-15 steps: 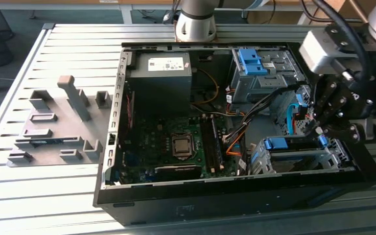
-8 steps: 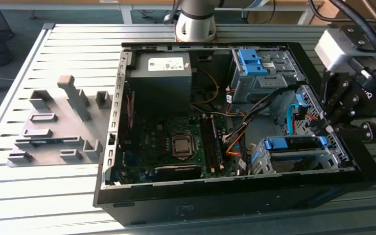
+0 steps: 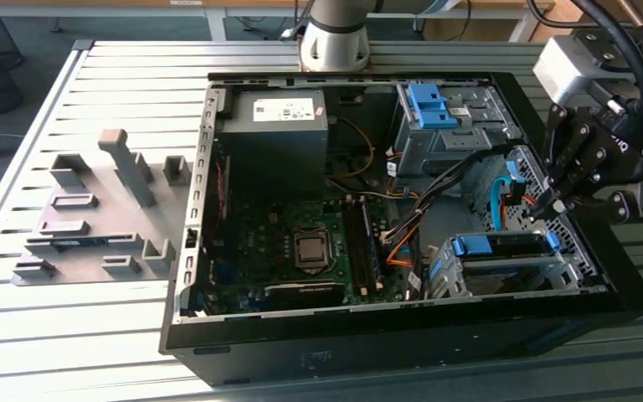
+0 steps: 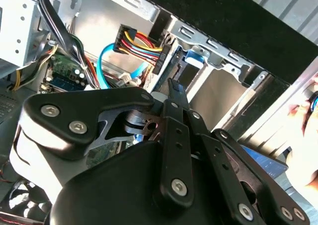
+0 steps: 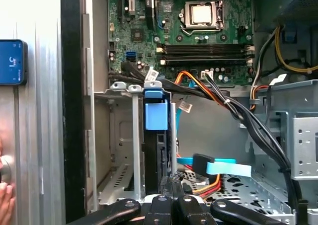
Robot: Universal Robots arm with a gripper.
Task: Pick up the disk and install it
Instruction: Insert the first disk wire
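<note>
Open computer case (image 3: 333, 356) lying on the slatted counter (image 3: 120, 63), with the gripper (image 3: 551, 206) hanging over the drive cage (image 3: 447, 270) at the exterior view's right, close to the case's outer wall. The disk (image 5: 153, 114) is standing on edge inside that cage; in the first wrist view its blue carrier end is lying toward the motherboard (image 5: 198, 41) and its dark body is running back from there straight toward the fingertips. The long axis of the disk is thus lying in line with the gripper's reach, and the end of the disk away from the motherboard is the end nearest the gripper. In both wrist views the fingers are appearing drawn together with no gap showing between them, their tips lying short of the near end of the disk. Judged from its position between the cage walls, the disk is sitting in its bay rather than being carried. A flat blue data cable (image 5: 223, 166) and a bundle of coloured power leads (image 4: 141, 40) are lying just beside the cage, close to the fingertips but apart from the disk's slot.
</note>
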